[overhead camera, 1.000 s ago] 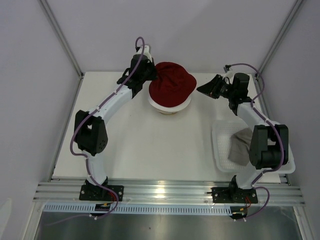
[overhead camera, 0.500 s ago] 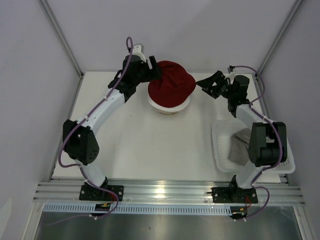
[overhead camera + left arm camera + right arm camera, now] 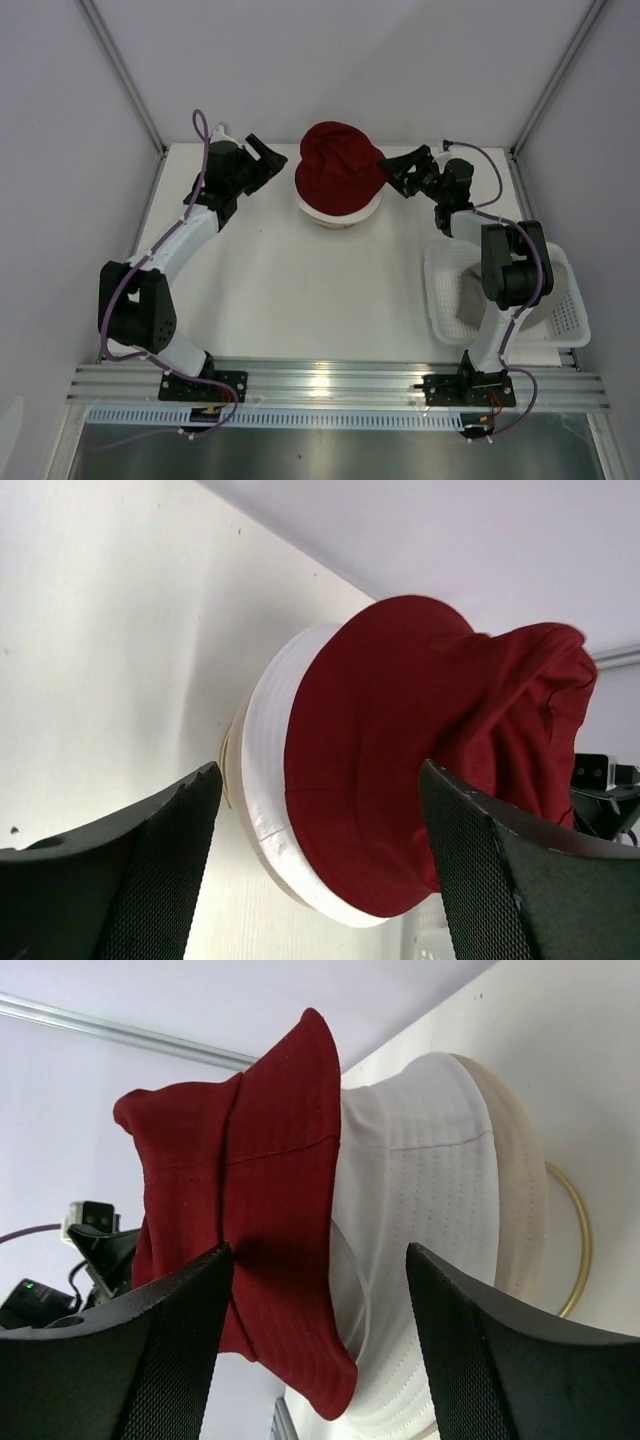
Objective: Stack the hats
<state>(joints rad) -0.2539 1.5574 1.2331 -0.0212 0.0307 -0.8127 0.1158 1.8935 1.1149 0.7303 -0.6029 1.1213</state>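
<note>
Basket holds grey hat. Red hat over white hat, far end of surface. Left tool spread, clear; right tool spread, just beside red hat.

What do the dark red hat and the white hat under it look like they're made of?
The dark red bucket hat looks like matte woven cloth, probably cotton: stitched seams, soft folds. The cream-white bucket hat looks similar, matte, with faint rows of stitching.

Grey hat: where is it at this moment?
In the top view the grey hat lies in the white basket on the right side, partly hidden by the right arm.
</note>
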